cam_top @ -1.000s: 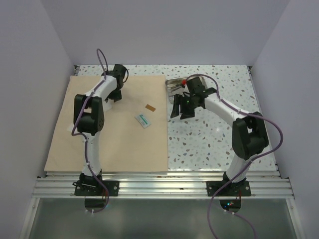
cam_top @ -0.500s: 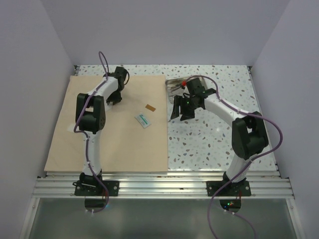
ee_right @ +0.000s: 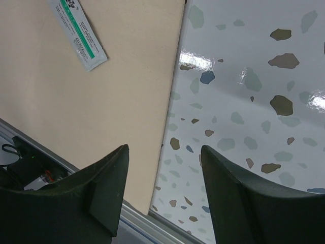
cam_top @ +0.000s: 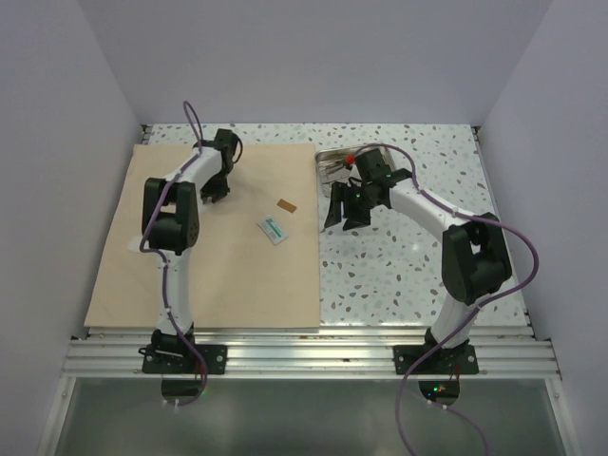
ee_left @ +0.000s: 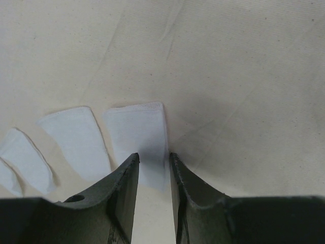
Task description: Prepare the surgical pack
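The tan wrap sheet [cam_top: 218,275] lies flat on the left of the table. My left gripper [cam_top: 217,188] is low over its far part. In the left wrist view its jaws [ee_left: 154,155] stand a narrow gap apart, straddling the end of a white strip [ee_left: 137,127] that lies flat on the sheet [ee_left: 244,76]. More white strips [ee_left: 73,137] fan out to its left. The steel tray [cam_top: 332,163] sits at the back, right of the sheet. My right gripper [cam_top: 342,206] is open and empty in front of the tray, above the sheet's right edge [ee_right: 172,117].
A white and green packet [cam_top: 273,229] and a small brown packet [cam_top: 285,205] lie on the sheet; the packet also shows in the right wrist view [ee_right: 78,33]. Speckled tabletop [cam_top: 408,256] lies to the right. Walls close in on three sides.
My left gripper has shifted slightly at the sheet's far part. The right arm has barely moved.
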{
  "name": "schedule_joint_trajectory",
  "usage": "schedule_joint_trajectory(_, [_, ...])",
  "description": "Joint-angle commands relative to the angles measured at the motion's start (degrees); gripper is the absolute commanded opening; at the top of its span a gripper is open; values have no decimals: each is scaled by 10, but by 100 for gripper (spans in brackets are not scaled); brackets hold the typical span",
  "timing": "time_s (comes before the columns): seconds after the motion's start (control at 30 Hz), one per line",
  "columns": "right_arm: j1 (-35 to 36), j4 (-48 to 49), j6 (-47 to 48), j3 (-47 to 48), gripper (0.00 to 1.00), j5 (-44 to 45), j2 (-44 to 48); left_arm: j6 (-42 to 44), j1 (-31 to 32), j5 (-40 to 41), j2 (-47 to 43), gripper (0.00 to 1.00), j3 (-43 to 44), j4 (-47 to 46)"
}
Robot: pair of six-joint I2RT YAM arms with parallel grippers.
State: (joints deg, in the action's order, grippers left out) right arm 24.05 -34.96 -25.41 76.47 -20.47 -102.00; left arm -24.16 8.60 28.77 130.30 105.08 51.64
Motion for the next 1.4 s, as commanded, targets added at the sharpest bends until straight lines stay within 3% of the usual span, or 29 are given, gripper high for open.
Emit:
schedule_joint_trajectory(0.0, [2, 14, 8, -2, 63, -10, 5, -11, -8, -5, 1, 34, -12, -1])
schedule_joint_trajectory(0.2, [2, 16, 8, -2, 63, -11, 2, -10, -10, -13, -2, 29, -14, -8])
schedule_joint_trajectory(0.57, [2, 16, 8, -2, 63, -11, 3, -13, -15, -10, -25, 0, -4, -2])
schedule_joint_trajectory(1.03, [2, 24, 1, -4, 63, -22, -1, -27, -46, 11, -129, 0, -20, 40])
schedule_joint_trajectory(1.37, [3, 24, 2, -9, 63, -24, 2, -33, -69, 31, -133, 0, -58, 52])
